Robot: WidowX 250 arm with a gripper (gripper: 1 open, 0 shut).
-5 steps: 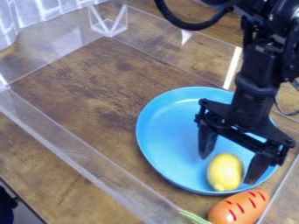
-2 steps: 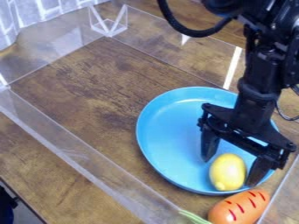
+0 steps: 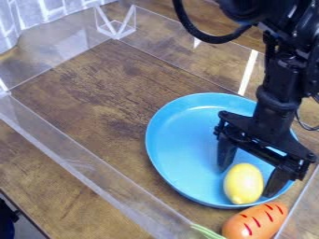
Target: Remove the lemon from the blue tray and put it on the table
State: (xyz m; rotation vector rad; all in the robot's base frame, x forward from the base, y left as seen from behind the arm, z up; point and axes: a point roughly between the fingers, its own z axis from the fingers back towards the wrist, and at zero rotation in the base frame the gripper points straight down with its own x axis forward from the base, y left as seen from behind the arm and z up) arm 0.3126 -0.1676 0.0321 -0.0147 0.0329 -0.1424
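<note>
Looking down on a dark brown wood-grain tabletop [image 3: 93,98], with soft glossy reflections. On it, toward the right of the view, a round blue tray [image 3: 181,135] with a shallow raised rim. Inside the tray, near the rim at the bottom of the view, a smooth yellow lemon [image 3: 243,185], lying on the tray floor, not on the bare tabletop.

Above the tray, a black robot hand [image 3: 252,169], released, with jaws spread wide and pointing down. One fingertip [image 3: 226,155] low over the tray, up and to the left of the lemon in the view; the other [image 3: 279,182] just to the right of the lemon. Nothing gripped between them; hard to tell whether touching the lemon's side or only close to it.

Just outside the tray, below the lemon in the view, an orange carrot-like toy [image 3: 256,222] with dark slanted marks and a green top [image 3: 207,231]. Along the left, a clear plastic wall [image 3: 77,161], running diagonally toward the bottom. At the top, a thick black cable [image 3: 210,37], curving down and back up toward the black arm [image 3: 284,70].
</note>
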